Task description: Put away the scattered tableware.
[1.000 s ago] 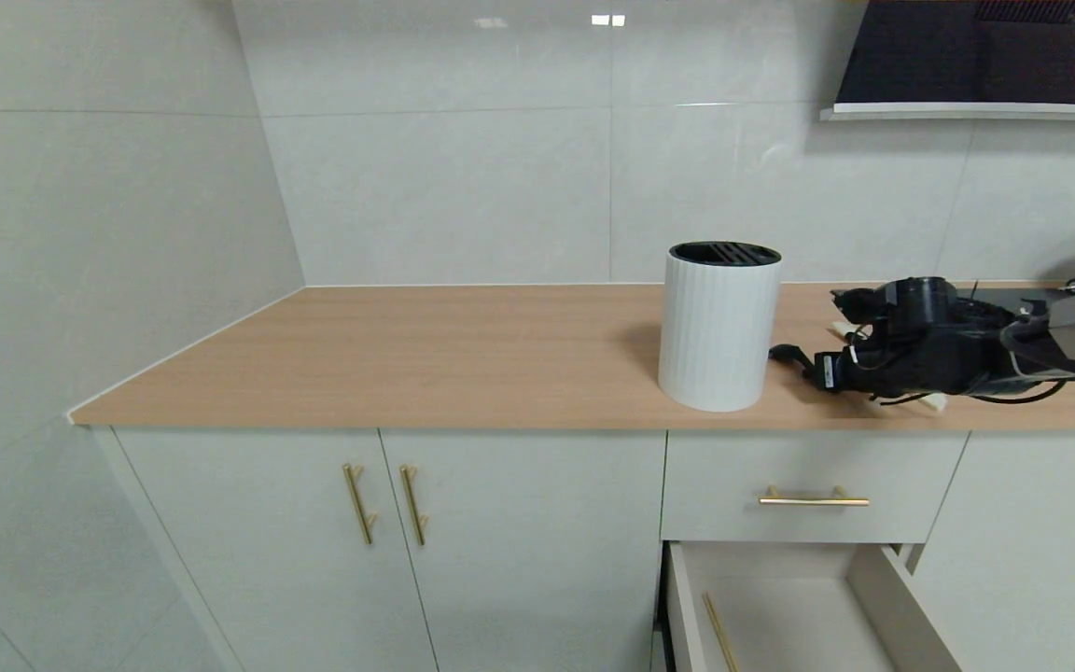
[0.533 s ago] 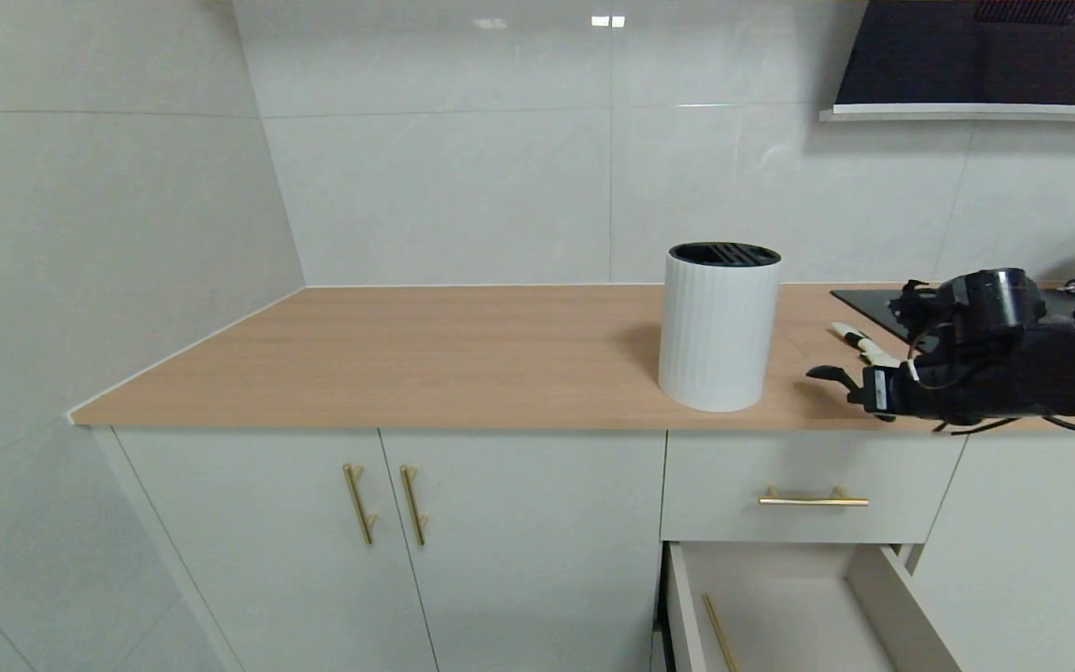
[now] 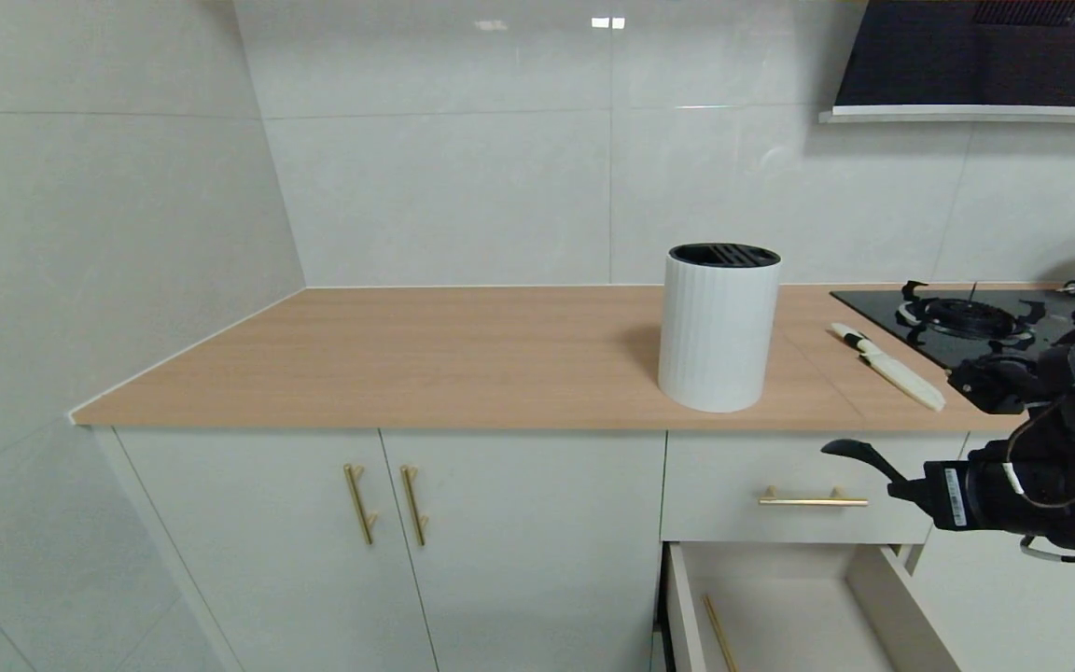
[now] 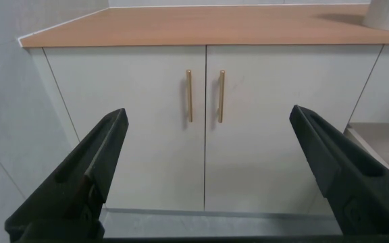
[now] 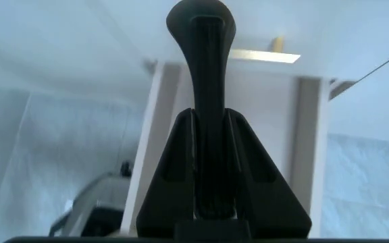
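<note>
Cream knife, maybe sheathed, flat nr holder

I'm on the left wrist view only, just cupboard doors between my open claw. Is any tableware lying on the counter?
Observer: Yes, a knife lies on the counter, between the white holder and the stove.
Operator: Where is the right claw?
Observer: The right claw is in front of the upper drawer, below the counter edge, closed on a black thing.
Operator: What's in the open drawer?
Observer: The lower drawer holds a thin gold stick near its left wall.
</note>
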`<state>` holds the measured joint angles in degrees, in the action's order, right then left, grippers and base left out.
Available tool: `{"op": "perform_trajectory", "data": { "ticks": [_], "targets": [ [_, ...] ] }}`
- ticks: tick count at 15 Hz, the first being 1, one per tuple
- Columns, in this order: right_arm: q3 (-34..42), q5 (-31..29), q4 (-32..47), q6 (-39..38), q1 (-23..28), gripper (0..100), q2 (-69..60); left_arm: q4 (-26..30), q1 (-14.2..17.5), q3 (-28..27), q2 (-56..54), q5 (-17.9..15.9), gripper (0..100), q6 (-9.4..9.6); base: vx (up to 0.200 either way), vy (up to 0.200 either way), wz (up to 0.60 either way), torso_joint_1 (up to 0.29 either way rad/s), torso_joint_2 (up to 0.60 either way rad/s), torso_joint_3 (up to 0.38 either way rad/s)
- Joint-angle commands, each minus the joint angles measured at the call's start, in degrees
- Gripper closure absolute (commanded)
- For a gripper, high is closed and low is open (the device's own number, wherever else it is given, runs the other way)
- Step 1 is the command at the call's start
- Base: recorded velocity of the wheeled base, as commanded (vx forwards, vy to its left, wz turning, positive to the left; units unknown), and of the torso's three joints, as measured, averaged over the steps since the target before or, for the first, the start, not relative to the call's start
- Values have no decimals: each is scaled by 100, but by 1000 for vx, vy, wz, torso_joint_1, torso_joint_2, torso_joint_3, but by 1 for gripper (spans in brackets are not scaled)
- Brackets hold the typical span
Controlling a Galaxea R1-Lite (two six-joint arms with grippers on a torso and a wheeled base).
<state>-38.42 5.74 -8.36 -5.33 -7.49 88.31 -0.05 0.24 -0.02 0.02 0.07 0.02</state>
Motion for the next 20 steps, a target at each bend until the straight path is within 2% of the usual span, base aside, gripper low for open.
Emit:
{"op": "perform_trajectory", "data": {
  "ticks": [1, 7, 20],
  "targets": [
    [230, 6, -7, 5, -43, 100, -191, -4, 2, 2, -2, 1, 0, -2, 0, 0, 0, 0, 0, 0],
    [230, -12, -7, 23, -51, 100, 398, -4, 2, 2, -2, 1, 0, -2, 0, 0, 0, -33, 76, 46],
    [248, -205, -227, 23, -43, 100, 863, -4, 2, 2, -2, 1, 0, -2, 0, 0, 0, -169, 456, 287]
  ]
}}
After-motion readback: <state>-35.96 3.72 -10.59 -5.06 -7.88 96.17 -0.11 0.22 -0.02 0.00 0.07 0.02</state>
